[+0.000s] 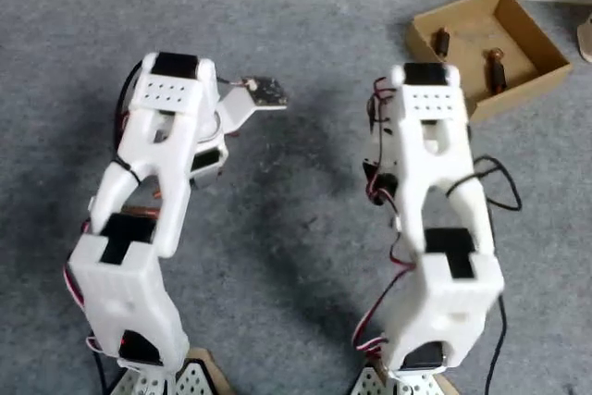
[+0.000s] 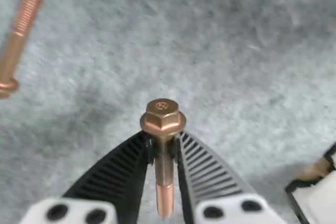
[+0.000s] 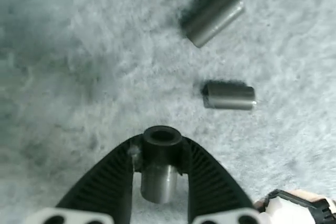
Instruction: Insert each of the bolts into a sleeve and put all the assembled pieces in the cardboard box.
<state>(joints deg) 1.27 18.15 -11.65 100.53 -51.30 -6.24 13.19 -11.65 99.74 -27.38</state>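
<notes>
Nearest to me, my left fingers (image 2: 140, 153) are closed tight on a copper bolt (image 2: 164, 129). They pinch its shank just under the flanged hex head. The head stands clear beyond the fingertips, and the pointed threaded end runs back between the fingers toward my wrist. A second bolt (image 2: 18, 40) lies flat on the grey bench (image 2: 252, 51), ahead of the fingertips, off to one side and well apart from the held one. Its head is the end nearer my fingers and its thread points away.

My right fingers (image 3: 126, 166) are closed around a sleeve (image 3: 159, 166), one on each side of it. Its dark open mouth sits at the fingertips and faces outward, and its metal body runs back between the fingers. Two loose sleeves lie on their sides on the bench ahead of these fingertips. The nearer sleeve (image 3: 229, 95) is a little ahead and to one side, and the farther sleeve (image 3: 212, 15) is beyond it. They are apart from each other and from the one I hold.

From above, the cardboard box (image 1: 518, 94) sits on the bench just beyond the far end of my right arm, well apart from my left arm. Two pieces lie inside it without touching, one (image 1: 442, 42) by a wall and the other (image 1: 497, 71) nearer the middle.
</notes>
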